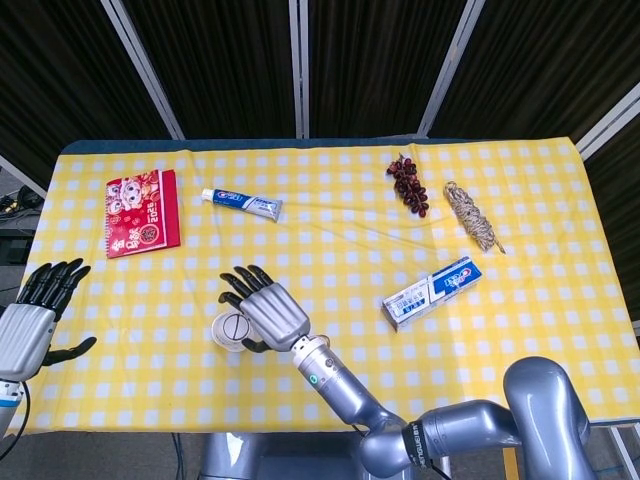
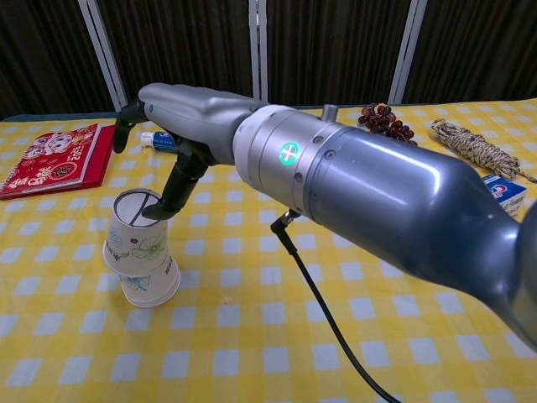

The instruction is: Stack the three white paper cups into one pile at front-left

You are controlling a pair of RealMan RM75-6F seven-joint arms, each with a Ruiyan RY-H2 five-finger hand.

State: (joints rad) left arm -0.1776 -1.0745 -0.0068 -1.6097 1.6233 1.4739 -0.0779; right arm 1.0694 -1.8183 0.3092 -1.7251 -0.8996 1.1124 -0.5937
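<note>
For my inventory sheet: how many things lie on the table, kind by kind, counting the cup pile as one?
White paper cup pile: 1
Red picture notebook: 1
White-and-blue toothpaste tube: 1
Blue-and-white toothpaste carton: 1
Dark grape bunch: 1
Tan rope coil: 1
Total: 6

The head view is looking steeply down from high above the near edge, taking in the whole table (image 1: 330, 225). The chest view is sitting low and close, facing slantwise down over the table toward the far curtain (image 2: 336, 42). Both are sharing the cup stack (image 1: 231, 329), the right hand (image 1: 268, 312) and the near-left cloth.
</note>
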